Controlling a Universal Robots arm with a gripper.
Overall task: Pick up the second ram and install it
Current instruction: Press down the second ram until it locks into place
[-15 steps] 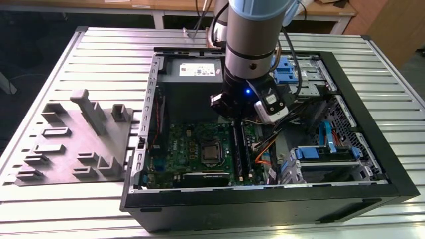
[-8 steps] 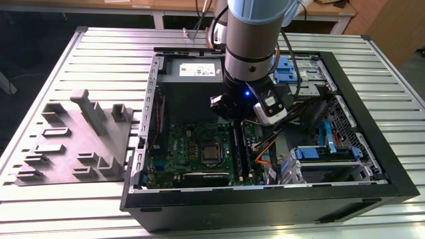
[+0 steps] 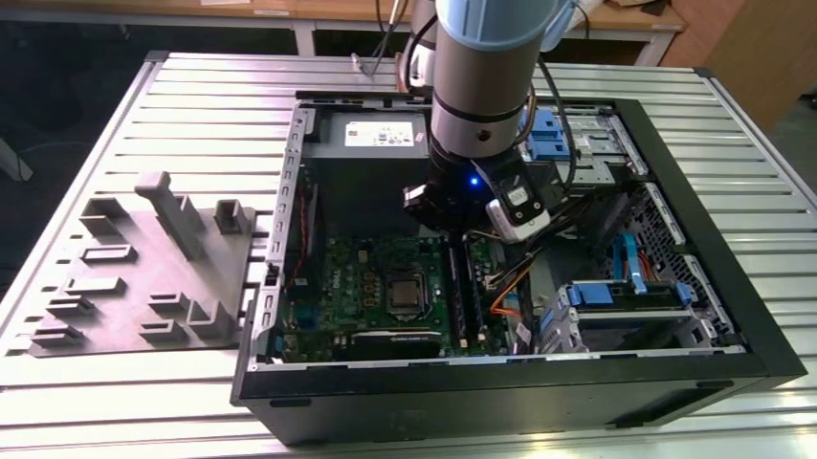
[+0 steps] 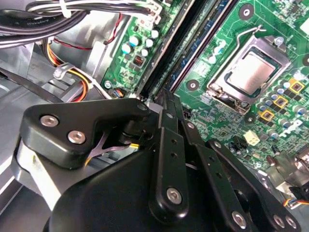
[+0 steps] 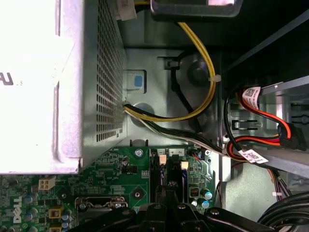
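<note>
Reaching down into the open computer case [image 3: 715, 239], the arm [image 3: 492, 57] has the gripper [image 4: 163, 99] low over the motherboard [image 4: 231, 125], right at one end of the long black memory slots [image 3: 457, 292]. In the second wrist view the black fingers [image 4: 166, 145] are drawn together into one narrow tip, no gap showing between them. The second ram [image 4: 195, 50] appears as a thin blue-green edge lying along the slots, starting at that tip and running away from it across the motherboard. The fingers do not pinch it, and whether they touch its end is hidden by the linkage. The silver CPU socket [image 4: 251, 72] sits on the motherboard just beside the slots, clear of the gripper. In the first wrist view a perforated metal power supply box [image 5: 96, 72] borders the motherboard's edge, and yellow and black cables [image 5: 203, 72] run from it past the slot ends. Red cables [image 5: 270, 116] lie beyond the motherboard's other edge. A grey parts fixture [image 3: 141, 277] sits on the slatted table [image 3: 128, 402], outside the case, well apart from the motherboard toward the exterior view's left.
</note>
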